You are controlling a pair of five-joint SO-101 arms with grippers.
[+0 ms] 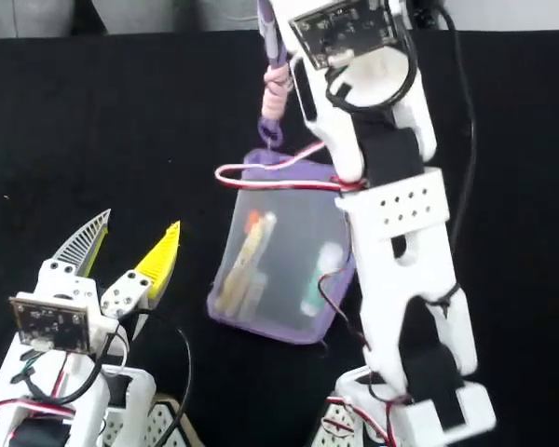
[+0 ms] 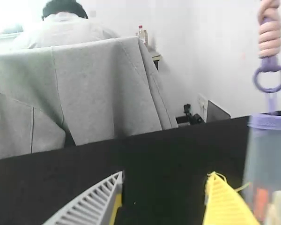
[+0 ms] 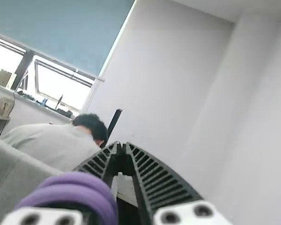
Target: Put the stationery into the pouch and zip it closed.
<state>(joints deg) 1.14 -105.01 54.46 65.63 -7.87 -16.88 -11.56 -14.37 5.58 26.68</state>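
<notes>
In the high view, the translucent plastic pouch with purple trim sits at frame centre, with stationery already inside. Its long axis runs up to the pink coiled cord, whose purple loop hangs around a finger of the shut right gripper, beyond the top edge. The left gripper, at lower left, is spread apart and empty, with the pouch just to its right.
</notes>
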